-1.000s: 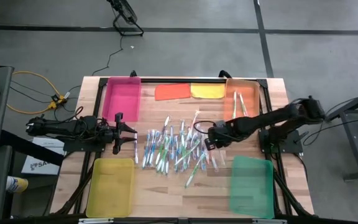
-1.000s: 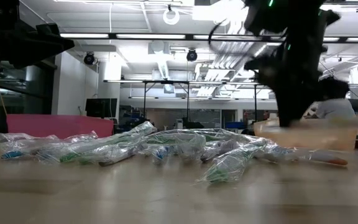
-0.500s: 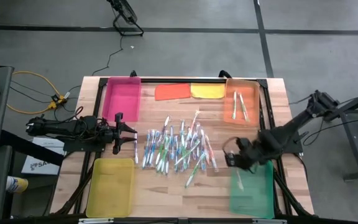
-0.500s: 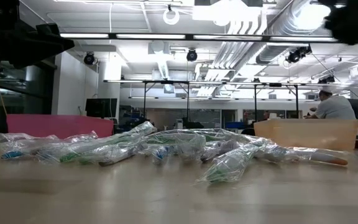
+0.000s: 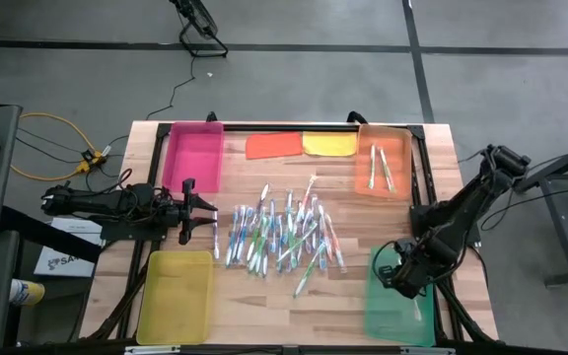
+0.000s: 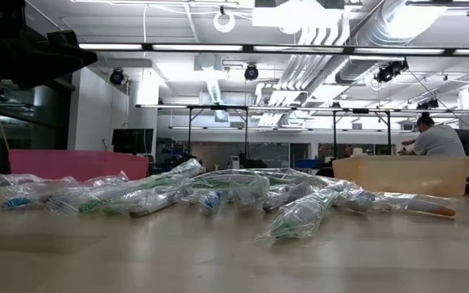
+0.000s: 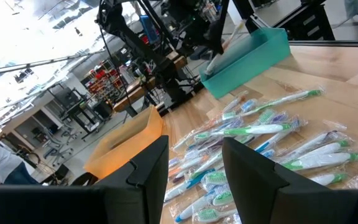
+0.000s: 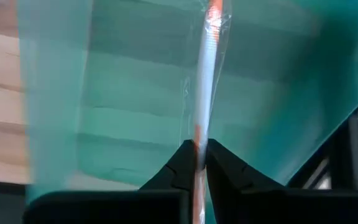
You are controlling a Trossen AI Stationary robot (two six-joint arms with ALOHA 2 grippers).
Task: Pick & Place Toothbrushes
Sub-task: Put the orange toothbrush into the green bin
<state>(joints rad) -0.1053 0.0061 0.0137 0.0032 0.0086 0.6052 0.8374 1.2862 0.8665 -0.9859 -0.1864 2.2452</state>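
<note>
A pile of toothbrushes in clear wrappers lies mid-table, also seen in the low view. My right gripper hovers over the green tray at the near right, shut on one white-and-orange wrapped toothbrush. At the table's left my left gripper stands level and open, pointing at the pile with nothing between its fingers. Two toothbrushes lie in the orange tray. My right gripper pinches the toothbrush's shaft at an orange mark between its two fingers. The fingers point steeply down. The toothbrush runs on from the fingertips over the green tray's floor to its orange end; I cannot tell whether that end touches the tray.
A pink tray stands at the far left and a yellow tray at the near left. An orange cloth and a yellow cloth lie along the far edge. A person sits in the room beyond.
My right gripper has swung from the pile's right side toward the table's right and near edges, carrying the toothbrush lifted clear, and now hangs over the green tray. It has tipped more steeply downward and rolled on the way.
</note>
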